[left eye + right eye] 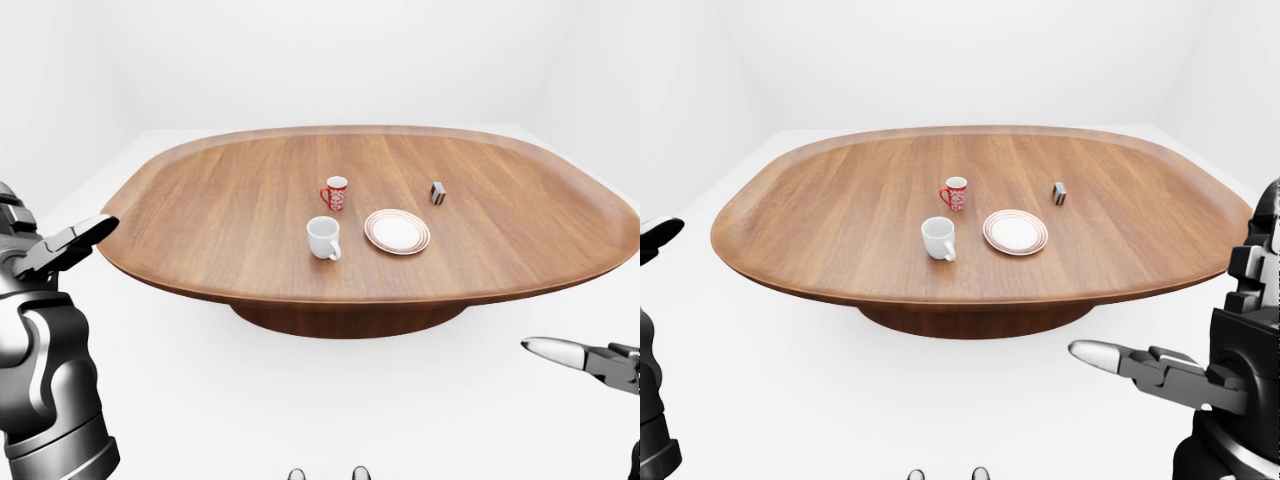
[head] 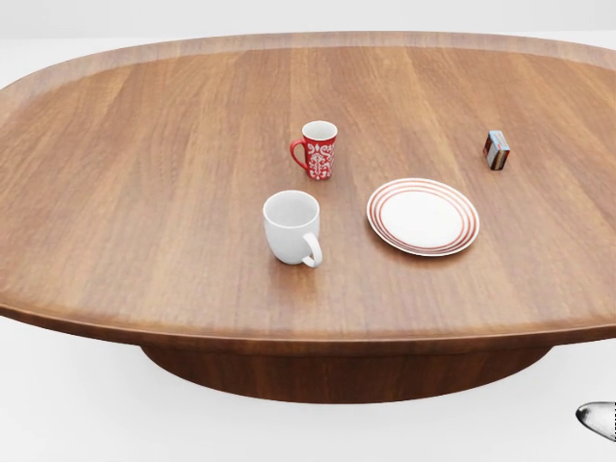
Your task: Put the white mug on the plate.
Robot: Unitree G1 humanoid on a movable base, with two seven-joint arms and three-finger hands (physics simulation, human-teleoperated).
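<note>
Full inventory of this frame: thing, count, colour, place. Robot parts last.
table: 1, brown wood, oval, fills the head view
white mug: 1, white, upright near table centre, handle toward lower right, left of the plate
plate: 1, white with red rim rings, right of the white mug, bare
red mug: 1, red with white pattern, above the white mug
small box: 1, dark with stripes, upper right of the plate
left hand: 1, black and grey, left edge, off the table, holding nothing
right hand: 1, black and silver, lower right, fingers extended, holding nothing
</note>
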